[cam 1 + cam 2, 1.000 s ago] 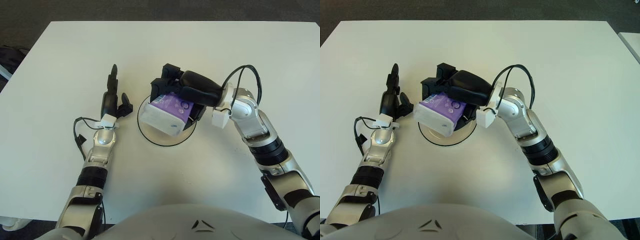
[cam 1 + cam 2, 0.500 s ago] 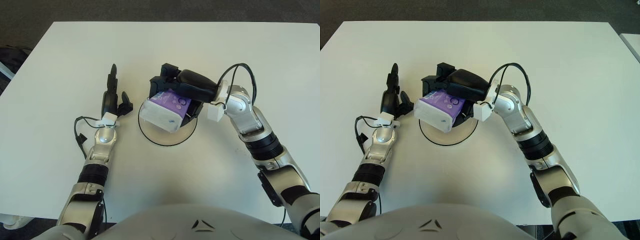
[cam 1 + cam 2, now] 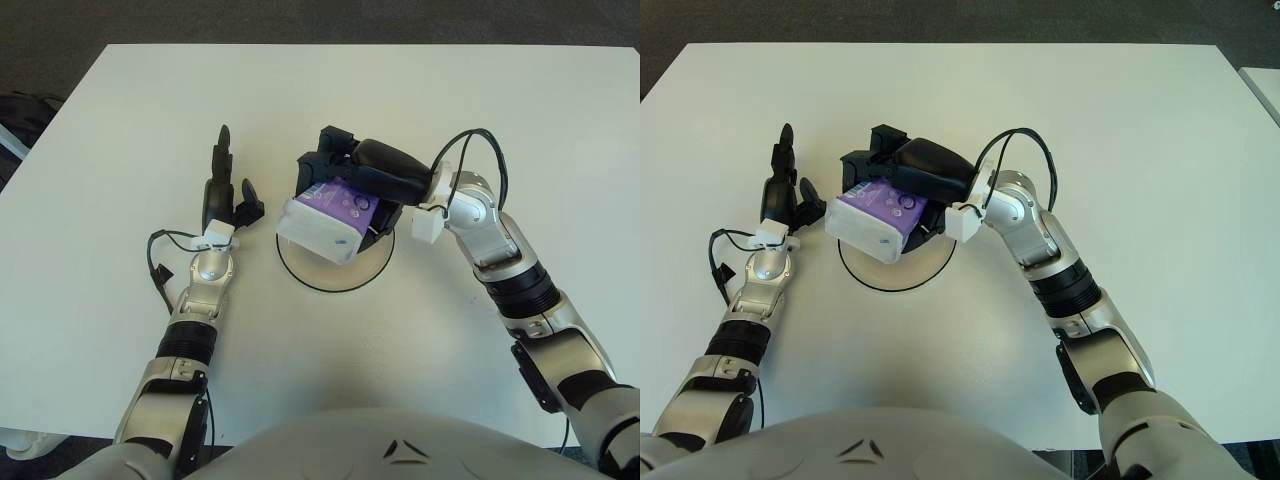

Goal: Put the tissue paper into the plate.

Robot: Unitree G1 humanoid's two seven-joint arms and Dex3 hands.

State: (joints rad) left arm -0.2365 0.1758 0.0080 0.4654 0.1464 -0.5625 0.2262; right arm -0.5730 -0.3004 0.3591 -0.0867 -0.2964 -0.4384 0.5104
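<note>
A purple and white tissue pack hangs tilted over the white plate with a black rim in the middle of the table. My right hand is shut on the pack from its far side, black fingers wrapped over the purple top. Whether the pack's white lower end touches the plate's left part, I cannot tell. My left hand shows just left of the plate, its fingers stretched out and pointing away from me, holding nothing.
The white table spreads wide around the plate, with its far edge at the top of the view. A black cable loops over my right wrist. Dark floor lies beyond the table.
My right hand has carried the tissue pack slightly left and farther from me over the plate. The left hand has shifted a little away from me.
</note>
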